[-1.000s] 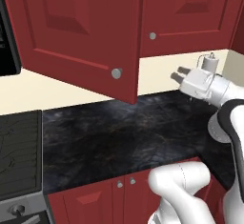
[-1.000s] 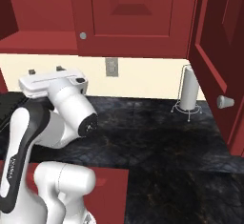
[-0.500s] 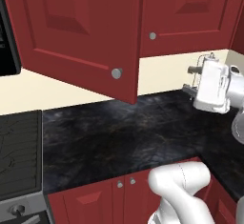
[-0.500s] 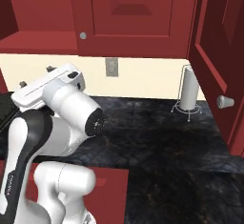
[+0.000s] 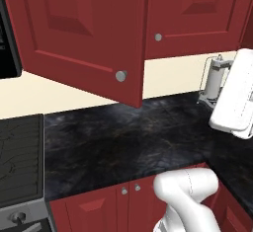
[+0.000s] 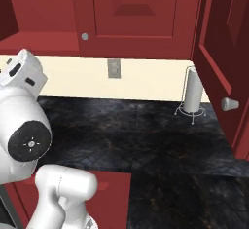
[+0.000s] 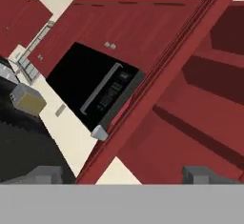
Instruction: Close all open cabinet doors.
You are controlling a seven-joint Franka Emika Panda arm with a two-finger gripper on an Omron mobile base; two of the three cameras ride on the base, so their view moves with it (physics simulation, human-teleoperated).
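Two cabinet doors stand open. The left open door (image 5: 84, 33) swings out over the counter, its silver knob (image 5: 120, 76) at the lower corner. The right open door (image 6: 221, 43) juts forward with its knob (image 6: 228, 104). Between them a closed door (image 6: 136, 13) lies flush. My white hand (image 5: 232, 97) hangs at the right, above the counter. In the hand view my gripper (image 7: 123, 174) is open and holds nothing. It looks at the left door's edge (image 7: 157, 80) and knob (image 7: 99, 133), well apart from it, with cabinet shelves (image 7: 209, 75) beside.
A black microwave (image 7: 100, 89) hangs left of the open door. The stove (image 5: 20, 162) sits at the lower left. A paper towel holder (image 6: 193, 94) stands on the dark counter (image 5: 123, 142) by the back wall. A wall outlet (image 6: 114, 68) is near it.
My hand has swung round and come nearer the base cameras, sliding right in the left base view. The jaws have stayed open. The doors have not moved.
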